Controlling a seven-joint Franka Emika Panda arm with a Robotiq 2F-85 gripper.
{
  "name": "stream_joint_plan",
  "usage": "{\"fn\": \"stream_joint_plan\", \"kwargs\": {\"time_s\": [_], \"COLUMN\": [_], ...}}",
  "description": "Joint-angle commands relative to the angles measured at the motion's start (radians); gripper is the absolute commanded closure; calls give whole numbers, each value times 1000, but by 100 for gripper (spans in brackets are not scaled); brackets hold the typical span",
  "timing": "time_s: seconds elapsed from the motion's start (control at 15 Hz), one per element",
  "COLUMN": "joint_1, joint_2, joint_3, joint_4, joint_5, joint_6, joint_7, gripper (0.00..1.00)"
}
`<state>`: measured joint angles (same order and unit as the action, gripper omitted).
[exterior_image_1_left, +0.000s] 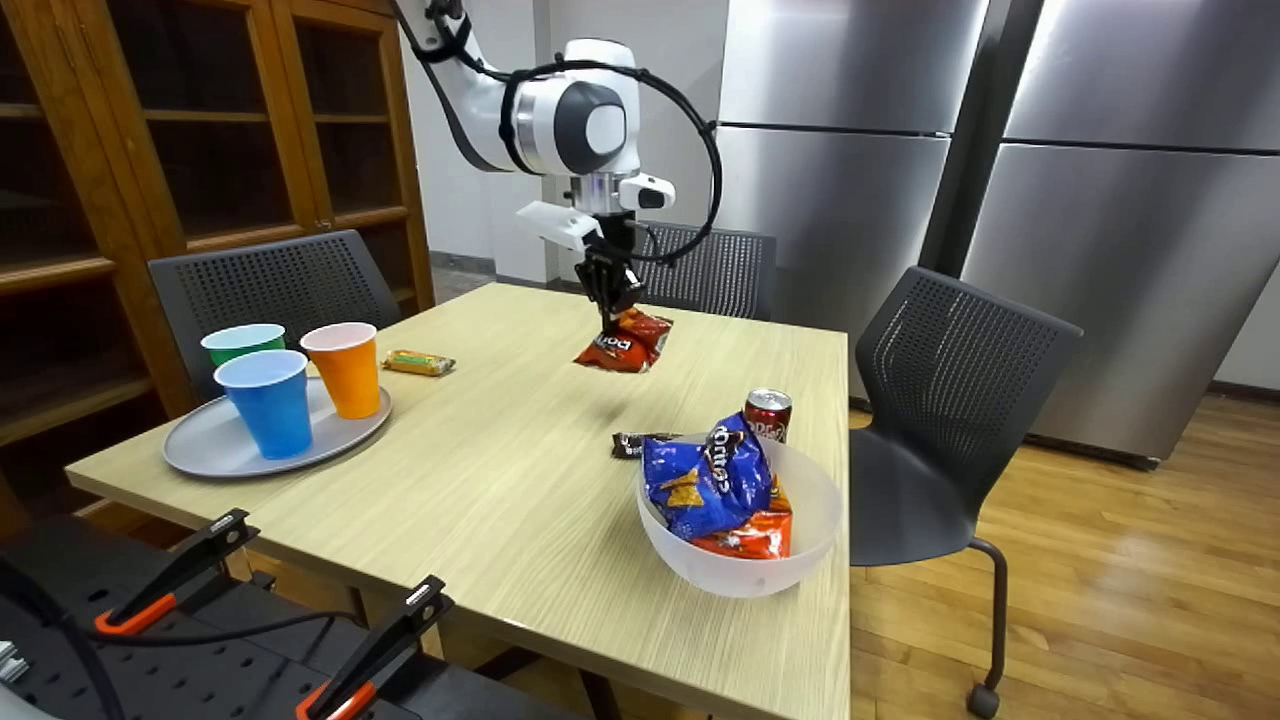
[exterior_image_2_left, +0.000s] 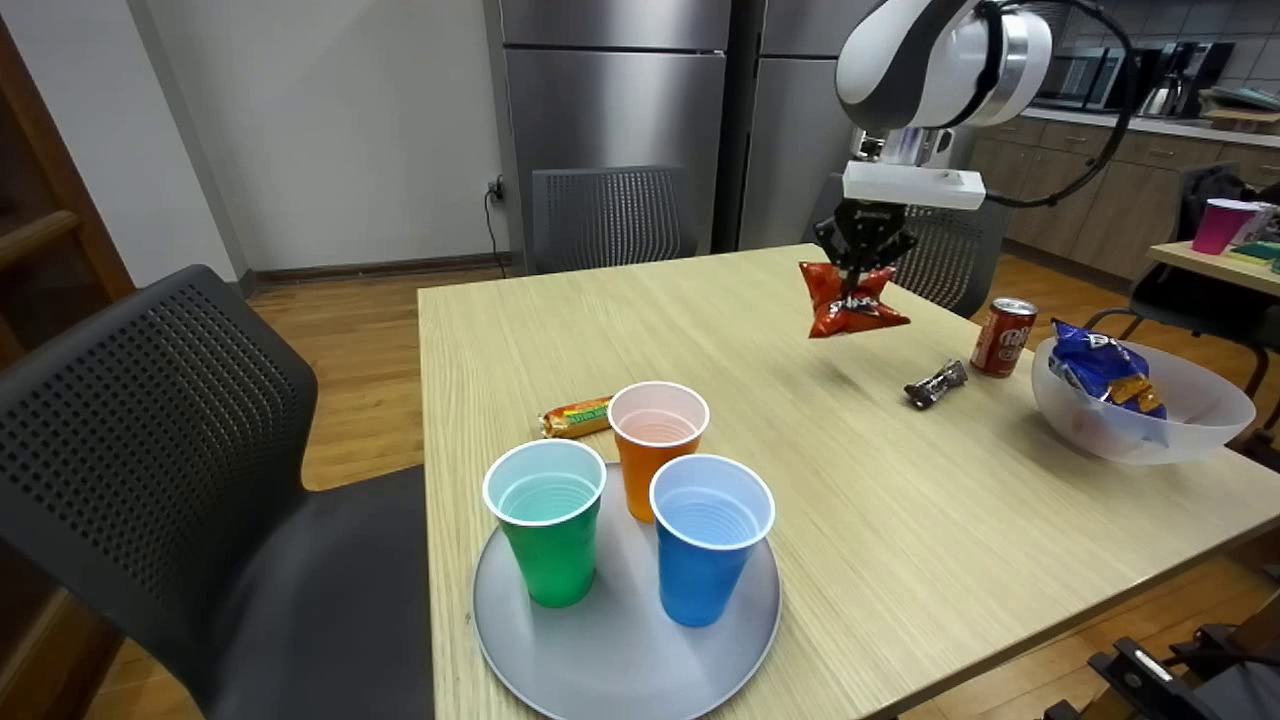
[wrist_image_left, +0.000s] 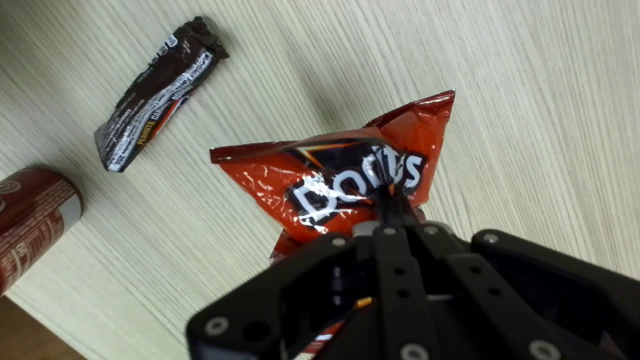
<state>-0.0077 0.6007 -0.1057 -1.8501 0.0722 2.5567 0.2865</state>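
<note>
My gripper (wrist_image_left: 392, 195) is shut on a red Doritos bag (wrist_image_left: 270, 190), its fingertips pinching the crumpled front through the lettering. In both exterior views the bag (exterior_image_1_left: 625, 350) hangs above the wooden table, with a faint shadow beneath it. The part of the bag behind the fingers is hidden in the wrist view. Closest on the tabletop lies a dark-wrapped candy bar (wrist_image_left: 157, 97). Beyond that bar is a dark red soda can (wrist_image_left: 37, 225), partly cut off by the frame's left edge.
A frosted bowl (exterior_image_1_left: 810, 545) near the table edge holds a blue Doritos bag (exterior_image_1_left: 705, 490) and an orange-red bag (exterior_image_1_left: 755, 535). Across the table, a grey plate (exterior_image_2_left: 640, 670) carries green, orange and blue cups, with a yellow-wrapped bar (exterior_image_2_left: 577, 418) beside it. Chairs surround the table.
</note>
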Motion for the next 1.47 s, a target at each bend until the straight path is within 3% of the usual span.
{"fn": "stream_joint_plan", "kwargs": {"time_s": [0.0,0.73,1.4], "joint_1": [-18,-70,-150], "joint_2": [-131,-426,-619], "joint_3": [14,-16,-104], "joint_4": [-128,-450,-668], "joint_5": [17,35,25], "joint_6": [48,232,265], "joint_7": [-41,-50,-21], "gripper": [100,100,100]}}
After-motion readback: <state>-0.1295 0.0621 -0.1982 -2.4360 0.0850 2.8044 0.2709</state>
